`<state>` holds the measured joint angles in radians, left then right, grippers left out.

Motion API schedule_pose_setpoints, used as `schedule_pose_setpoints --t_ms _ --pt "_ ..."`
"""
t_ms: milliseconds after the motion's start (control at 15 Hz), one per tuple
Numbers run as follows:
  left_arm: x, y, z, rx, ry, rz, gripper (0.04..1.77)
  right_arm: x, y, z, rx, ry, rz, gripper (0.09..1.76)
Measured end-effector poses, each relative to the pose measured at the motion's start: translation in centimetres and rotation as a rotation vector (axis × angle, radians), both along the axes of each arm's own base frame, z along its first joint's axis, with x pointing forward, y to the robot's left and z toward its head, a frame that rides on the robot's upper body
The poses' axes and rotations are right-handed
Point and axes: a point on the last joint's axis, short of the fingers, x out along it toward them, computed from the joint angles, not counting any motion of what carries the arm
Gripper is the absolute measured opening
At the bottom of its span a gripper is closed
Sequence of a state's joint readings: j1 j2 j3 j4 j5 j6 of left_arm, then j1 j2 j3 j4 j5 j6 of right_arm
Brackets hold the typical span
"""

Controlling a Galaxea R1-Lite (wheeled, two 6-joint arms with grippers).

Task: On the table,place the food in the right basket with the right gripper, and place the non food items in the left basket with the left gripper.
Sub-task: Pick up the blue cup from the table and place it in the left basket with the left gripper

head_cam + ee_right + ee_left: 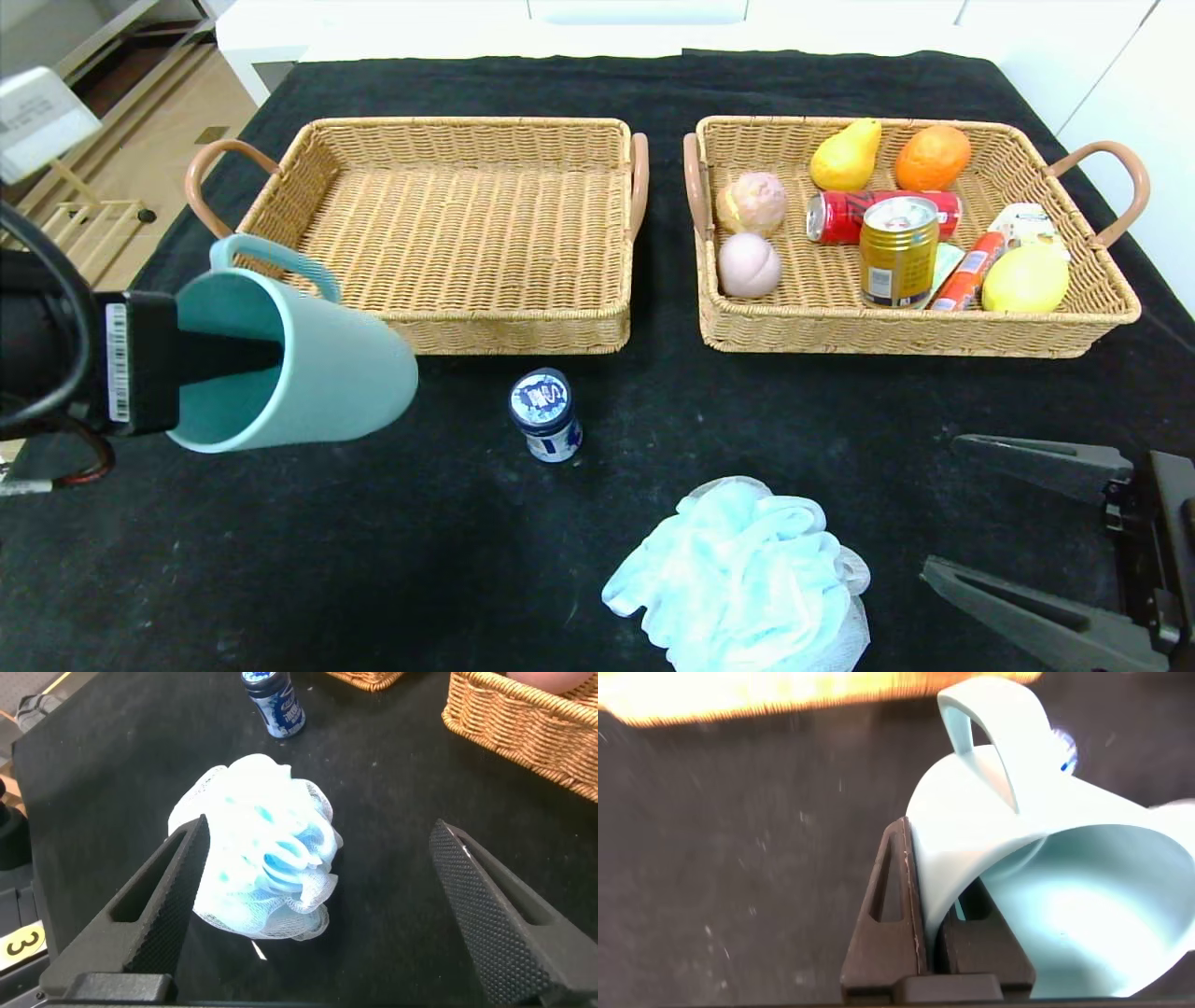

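My left gripper (252,359) is shut on the wall of a teal mug (317,373), one finger inside and one outside, and holds it tipped on its side above the table in front of the empty left basket (504,327). In the left wrist view the gripper (936,873) pinches the mug (1083,887) at its rim. My right gripper (941,506) stands open at the near right, just right of a light blue bath sponge (738,579). A small blue jar (544,413) stands on the cloth. The right wrist view shows the sponge (262,859) by one of its fingers (159,896).
The right basket (896,331) holds a pear (845,157), an orange (932,157), a red can (840,217), a gold can (898,250), a lemon (1025,278) and other food. Black cloth covers the table; its left edge drops to the floor.
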<state>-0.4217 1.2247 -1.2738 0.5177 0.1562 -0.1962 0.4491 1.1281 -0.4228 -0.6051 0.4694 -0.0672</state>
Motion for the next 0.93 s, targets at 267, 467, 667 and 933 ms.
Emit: schedule_pose_setpoints --t_ms 267,467,667,933 --pt "-0.2 0.2 2.1 -0.039 -0.079 0.001 0.18 0.0 0.0 -0.1 -0.002 0.006 0.003 1.71" --pt "0.0 0.1 3.5 -0.061 -0.131 0.005 0.18 -0.1 0.0 0.0 0.001 0.001 0.003 1.71" --pt "1.9 -0.3 4.4 -0.075 -0.18 0.023 0.18 -0.2 -0.1 0.1 0.004 -0.004 0.003 1.71" --pt "5.8 -1.3 4.9 -0.061 -0.191 0.036 0.18 -0.2 -0.1 0.1 0.004 -0.006 0.002 1.71"
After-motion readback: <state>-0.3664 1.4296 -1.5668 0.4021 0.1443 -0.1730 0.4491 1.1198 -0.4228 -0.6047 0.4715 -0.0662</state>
